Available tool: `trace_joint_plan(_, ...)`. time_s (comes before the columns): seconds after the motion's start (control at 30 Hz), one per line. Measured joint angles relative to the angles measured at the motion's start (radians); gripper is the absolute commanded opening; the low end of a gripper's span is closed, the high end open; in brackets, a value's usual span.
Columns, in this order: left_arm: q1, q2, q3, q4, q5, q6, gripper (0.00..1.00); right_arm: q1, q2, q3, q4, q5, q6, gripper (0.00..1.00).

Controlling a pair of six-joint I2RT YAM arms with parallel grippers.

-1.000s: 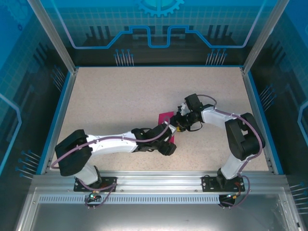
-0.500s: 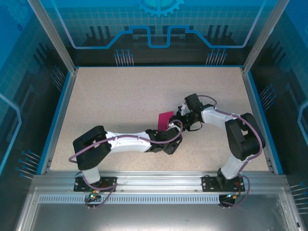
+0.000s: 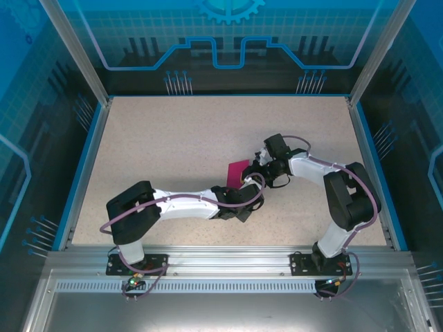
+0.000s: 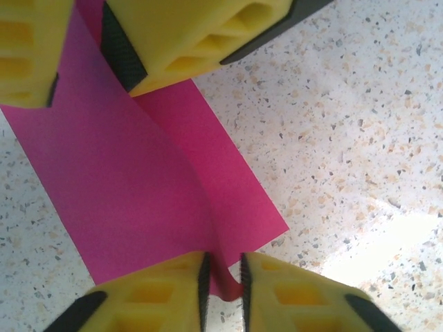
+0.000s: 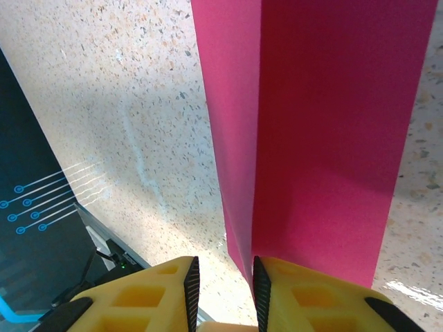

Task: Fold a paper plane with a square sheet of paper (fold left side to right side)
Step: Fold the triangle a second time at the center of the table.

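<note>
The square sheet of paper [image 3: 237, 170] is magenta-pink and sits mid-table, partly folded, with one flap raised. In the left wrist view the sheet [image 4: 138, 187] has a soft crease, and its near corner curls up between the yellow fingers of my left gripper [image 4: 225, 266], which is closing on it. My right gripper [image 5: 221, 266] straddles the sheet's [image 5: 325, 124] far edge. The paper lies against its right pad, with a gap to the left pad. Seen from above, my left gripper [image 3: 248, 185] and right gripper [image 3: 259, 170] meet at the paper's right side.
The speckled beige table [image 3: 173, 138] is ringed by a blue rim and glass walls [image 3: 228, 48]. The right gripper's fingers [image 4: 187, 34] hang over the sheet's far end in the left wrist view. Both forearms cross the table's near middle.
The left arm lowered its gripper to the paper's near right corner, and its jaws started closing on that corner. The right arm and its jaws stayed as they were.
</note>
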Motion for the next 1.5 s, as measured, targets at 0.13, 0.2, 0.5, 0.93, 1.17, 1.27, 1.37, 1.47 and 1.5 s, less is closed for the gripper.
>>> trace_joint_plan(0.13,0.000,0.000,0.000,-0.004,0.000,0.000,0.06,0.000,0.003,0.010,-0.013,0.002,-0.015,0.30)
trace_joint_plan(0.2,0.000,0.000,0.000,-0.006,0.000,0.000,0.04,0.000,0.003,0.016,-0.020,0.006,-0.029,0.31)
trace_joint_plan(0.5,0.016,-0.030,-0.001,-0.019,0.051,-0.009,0.01,-0.006,-0.049,0.030,-0.073,0.049,-0.092,0.52)
trace_joint_plan(0.93,0.124,-0.113,-0.034,-0.010,0.212,-0.036,0.01,-0.187,-0.364,-0.074,-0.161,0.106,-0.220,0.29)
trace_joint_plan(1.17,0.170,-0.131,-0.072,-0.011,0.264,-0.061,0.02,-0.068,-0.363,-0.246,-0.124,0.106,-0.212,0.12)
trace_joint_plan(1.27,0.187,-0.148,-0.091,-0.016,0.279,-0.061,0.02,0.019,-0.314,-0.269,-0.082,0.117,-0.186,0.11)
trace_joint_plan(1.37,0.205,-0.162,-0.098,-0.017,0.291,-0.061,0.02,0.087,-0.266,-0.272,-0.035,0.140,-0.164,0.10)
trace_joint_plan(1.47,0.221,-0.168,-0.100,-0.017,0.300,-0.061,0.02,0.135,-0.222,-0.272,0.002,0.169,-0.151,0.10)
trace_joint_plan(1.5,0.225,-0.169,-0.100,-0.018,0.301,-0.061,0.01,0.146,-0.210,-0.272,0.008,0.182,-0.149,0.10)
